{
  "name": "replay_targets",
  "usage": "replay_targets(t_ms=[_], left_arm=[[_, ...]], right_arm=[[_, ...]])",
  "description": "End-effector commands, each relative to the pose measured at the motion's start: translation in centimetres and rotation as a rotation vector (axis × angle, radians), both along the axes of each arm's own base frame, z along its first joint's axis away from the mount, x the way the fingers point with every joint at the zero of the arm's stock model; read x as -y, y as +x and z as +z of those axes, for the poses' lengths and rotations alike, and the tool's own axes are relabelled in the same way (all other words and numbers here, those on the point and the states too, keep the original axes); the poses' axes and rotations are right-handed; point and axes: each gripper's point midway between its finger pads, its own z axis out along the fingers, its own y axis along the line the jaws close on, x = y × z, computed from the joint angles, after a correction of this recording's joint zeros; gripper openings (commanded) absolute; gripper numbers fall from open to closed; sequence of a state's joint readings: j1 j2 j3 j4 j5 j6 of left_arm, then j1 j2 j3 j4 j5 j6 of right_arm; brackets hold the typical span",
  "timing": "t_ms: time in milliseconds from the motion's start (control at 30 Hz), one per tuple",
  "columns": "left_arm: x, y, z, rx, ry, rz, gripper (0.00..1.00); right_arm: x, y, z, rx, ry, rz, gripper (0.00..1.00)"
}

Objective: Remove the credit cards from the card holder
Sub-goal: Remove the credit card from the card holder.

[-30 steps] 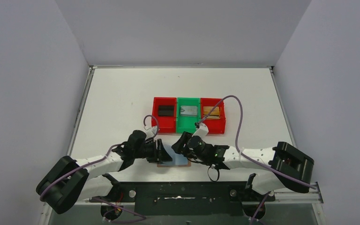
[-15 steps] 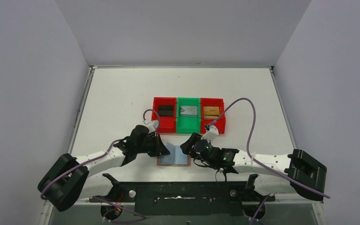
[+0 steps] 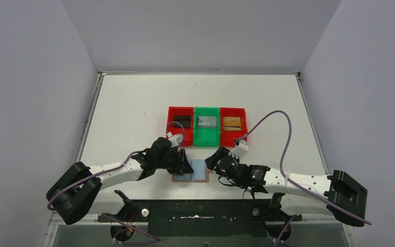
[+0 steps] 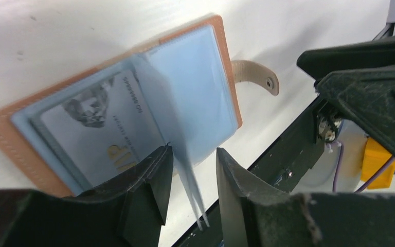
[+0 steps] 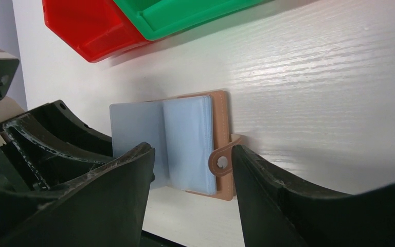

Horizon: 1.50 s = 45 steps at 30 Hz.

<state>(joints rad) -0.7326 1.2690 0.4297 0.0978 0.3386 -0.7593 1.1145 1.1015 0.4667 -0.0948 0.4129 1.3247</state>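
The tan card holder (image 3: 190, 171) lies open near the table's front edge, its grey-blue sleeves up. In the left wrist view a light card marked VIP (image 4: 100, 136) sits in a sleeve of the holder (image 4: 221, 62), and loose sleeve pages stand between the fingers of my left gripper (image 4: 191, 170) without being pinched. My left gripper (image 3: 183, 163) is over the holder's left half, open. My right gripper (image 3: 214, 161) is open and empty just right of the holder. In the right wrist view its jaws (image 5: 193, 162) frame the holder (image 5: 185, 136) and its snap tab (image 5: 221, 160).
Three bins stand in a row behind the holder: a red bin (image 3: 173, 135) with a black card (image 3: 182, 121), a green bin (image 3: 206, 138) with a silver-grey card (image 3: 206, 122), and a red bin (image 3: 238, 140) with a gold-tan card (image 3: 231, 122). The black base rail (image 3: 200, 211) lies just in front.
My right gripper has drawn back to the right, off the holder. My left gripper has moved right over the holder's left half, and a sleeve page has lifted.
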Motion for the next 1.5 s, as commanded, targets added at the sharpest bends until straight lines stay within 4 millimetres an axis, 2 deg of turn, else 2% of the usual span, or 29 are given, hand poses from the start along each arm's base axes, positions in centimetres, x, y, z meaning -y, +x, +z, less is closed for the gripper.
replay_targets(t_ms=[0, 200, 433, 567, 667, 733, 900, 1000, 1167, 1300, 1367, 1467], left_arm=[[3.3, 0.5, 2.8, 0.056, -0.089, -0.059, 0.36], [4.6, 0.1, 2.6, 0.056, -0.083, -0.083, 0.39], [4.5, -0.2, 1.4, 0.049, -0.012, -0.075, 0.42], [5.1, -0.2, 2.9, 0.081, -0.046, -0.096, 0.53], [5.7, -0.1, 4.3, 0.105, -0.084, -0.108, 0.56], [5.8, 0.0, 4.3, 0.105, -0.086, -0.112, 0.57], [6.5, -0.3, 2.7, 0.062, -0.070, -0.144, 0.58], [7.0, -0.6, 3.2, 0.063, -0.099, -0.169, 0.58], [7.5, -0.6, 3.4, 0.061, -0.098, -0.192, 0.59], [6.3, 0.1, 4.2, 0.097, -0.078, -0.124, 0.56], [4.6, 1.4, 4.2, 0.144, -0.017, -0.020, 0.47], [1.8, 2.4, 4.3, 0.163, 0.013, 0.078, 0.43]], right_arm=[[1.1, 0.7, 0.9, 0.044, 0.011, -0.070, 0.58], [1.6, 0.5, 0.8, 0.041, 0.011, -0.078, 0.58], [1.7, 0.3, 0.6, 0.037, 0.024, -0.078, 0.59], [1.6, 0.3, 0.7, 0.041, 0.031, -0.076, 0.59], [1.6, 0.4, 0.8, 0.042, 0.034, -0.079, 0.59], [1.6, 0.4, 0.9, 0.043, 0.030, -0.083, 0.59], [1.7, 0.5, 2.7, 0.096, 0.023, -0.115, 0.59], [1.5, 0.5, 3.7, 0.121, 0.040, -0.113, 0.59], [1.3, 0.5, 3.9, 0.132, 0.072, -0.104, 0.54], [1.1, 0.3, 3.8, 0.130, 0.090, -0.094, 0.45], [0.9, 0.2, 4.0, 0.136, 0.101, -0.077, 0.38], [0.1, 0.1, 5.0, 0.161, 0.140, -0.041, 0.29]])
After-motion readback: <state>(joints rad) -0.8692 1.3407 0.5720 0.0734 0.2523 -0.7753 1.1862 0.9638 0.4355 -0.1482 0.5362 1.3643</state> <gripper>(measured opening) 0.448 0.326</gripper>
